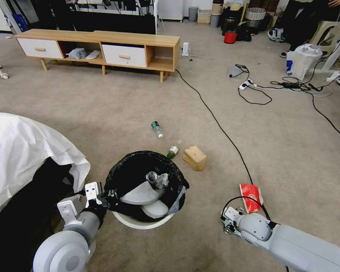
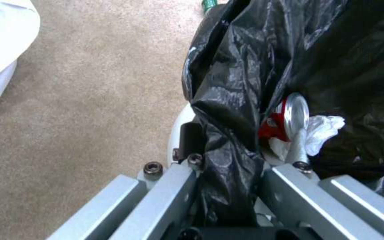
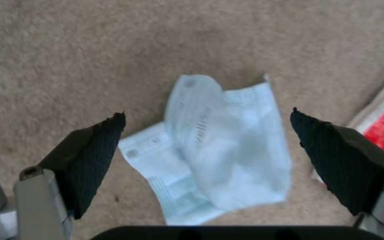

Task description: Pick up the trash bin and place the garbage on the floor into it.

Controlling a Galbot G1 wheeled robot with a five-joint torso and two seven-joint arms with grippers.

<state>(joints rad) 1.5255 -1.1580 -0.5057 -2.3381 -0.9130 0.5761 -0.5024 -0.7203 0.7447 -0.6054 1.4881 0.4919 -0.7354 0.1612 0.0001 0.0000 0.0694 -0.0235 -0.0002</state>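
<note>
Lower left of head view, left gripper (image 2: 227, 186) pinching trash bin (image 1: 139, 221) rim, can (image 2: 285, 120) inside; right gripper (image 3: 205, 146) spread, hovering over pale blue face mask; bottles, box, packet (image 1: 250, 195) lying on floor (image 1: 102, 109)

The left arm reaches forward from about 7 o'clock in the head view, its wrist bent toward 2 o'clock, and the left gripper (image 1: 107, 197) is clamped across the bag-lined rim of the trash bin (image 1: 139, 223), one finger outside the wall, the other inside. The right arm comes in from 4 o'clock, wrist turned down toward the floor. The right gripper (image 3: 205, 133) hangs low with its black-padded fingers (image 3: 94, 156) spread wide, holding nothing.
</note>
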